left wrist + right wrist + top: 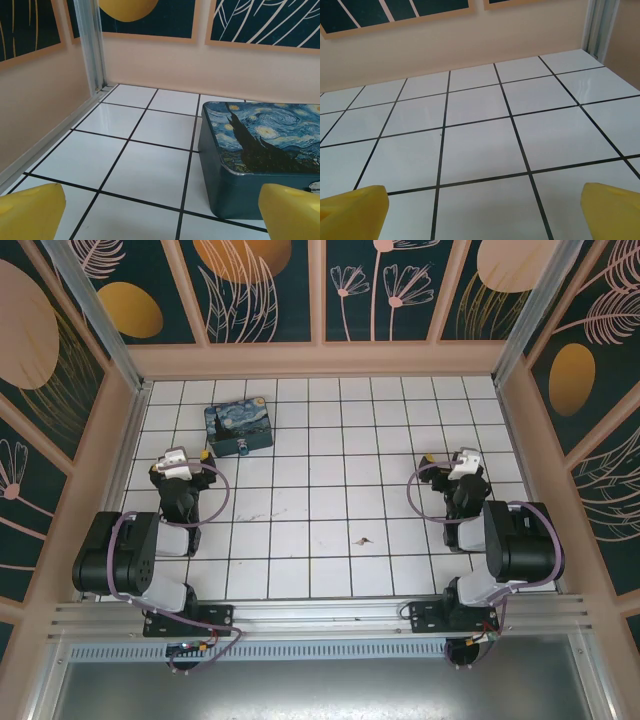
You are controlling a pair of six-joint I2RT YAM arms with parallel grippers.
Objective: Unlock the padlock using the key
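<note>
The key is a tiny brownish sliver lying flat on a white tile near the middle of the floor, between the two arms. A small pale speck on the near face of the Starry-Night box may be the padlock; it is too small to make out. A silvery bit shows at the middle of the box's near face. My left gripper stands open just short of the box, with bare tile between its yellow fingers. My right gripper is open over bare tiles at the right.
The Starry-Night box sits at the back left of the tiled floor. Peach walls with dark floral panels close in three sides. An aluminium post marks the back left corner.
</note>
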